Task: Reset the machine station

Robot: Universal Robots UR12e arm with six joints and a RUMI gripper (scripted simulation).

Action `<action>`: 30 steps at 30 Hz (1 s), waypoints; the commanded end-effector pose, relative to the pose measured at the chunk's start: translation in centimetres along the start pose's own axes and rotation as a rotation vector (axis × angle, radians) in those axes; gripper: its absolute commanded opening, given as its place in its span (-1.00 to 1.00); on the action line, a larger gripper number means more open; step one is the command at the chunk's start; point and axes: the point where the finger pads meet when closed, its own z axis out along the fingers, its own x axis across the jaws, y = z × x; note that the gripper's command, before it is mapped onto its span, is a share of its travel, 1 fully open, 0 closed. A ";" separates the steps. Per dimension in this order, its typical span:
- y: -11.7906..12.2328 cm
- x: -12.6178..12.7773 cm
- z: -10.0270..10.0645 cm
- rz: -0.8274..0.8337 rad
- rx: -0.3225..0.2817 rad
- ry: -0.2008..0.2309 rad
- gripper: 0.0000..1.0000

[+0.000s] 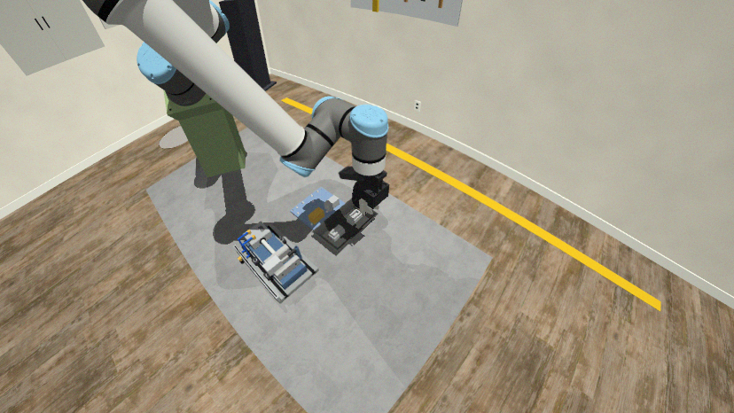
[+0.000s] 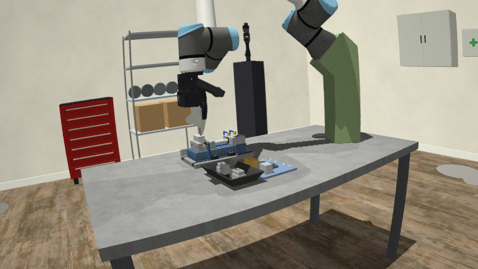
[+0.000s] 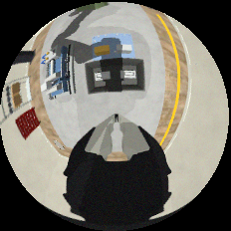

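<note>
The fingers were clenched on nothing, perhaps to pass safely above the black outfeed tray. Below them it held two finished parts, apparently pocket up, so presumably their machining stayed visible.

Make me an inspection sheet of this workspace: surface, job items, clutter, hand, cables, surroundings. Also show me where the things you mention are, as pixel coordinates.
Surface: gray table (image 1: 370, 307) (image 2: 150, 200) (image 3: 149, 110), partly shadowed; no spill seen.
Vise (image 1: 292, 277) (image 2: 197, 154) (image 3: 65, 65): on the table; whether a blank is seated cannot be told.
Outfeed tray (image 1: 328, 245) (image 2: 234, 184) (image 3: 141, 75): two finished parts, pockets up.
Infeed plate (image 1: 308, 199) (image 2: 282, 170) (image 3: 114, 38): brass blank (image 1: 316, 215) (image 2: 251, 161) (image 3: 102, 49) and gray blank (image 1: 332, 200) (image 2: 266, 167) (image 3: 124, 48); pin clearance unclear.
Clutter: nothing seen.
Hand (image 1: 367, 209) (image 2: 200, 133) (image 3: 115, 115): shut, holding nothing, raised above the table.
Cables: nothing seen; short blue hoses (image 1: 245, 239) (image 2: 230, 131) on the vise.
Surroundings: red drawer cabinet (image 2: 90, 133) (image 3: 28, 123), shelf unit (image 2: 152, 34), yellow floor line (image 1: 513, 220) (image 3: 179, 75).
</note>
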 end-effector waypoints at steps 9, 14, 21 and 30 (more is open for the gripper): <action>0.2 0.0 1.0 0.000 0.000 0.000 -1.00; 0.2 0.1 1.9 0.000 0.000 0.000 -1.00; 0.2 0.1 2.9 0.000 0.000 0.000 -1.00; 0.2 0.1 4.7 0.000 0.000 0.000 -1.00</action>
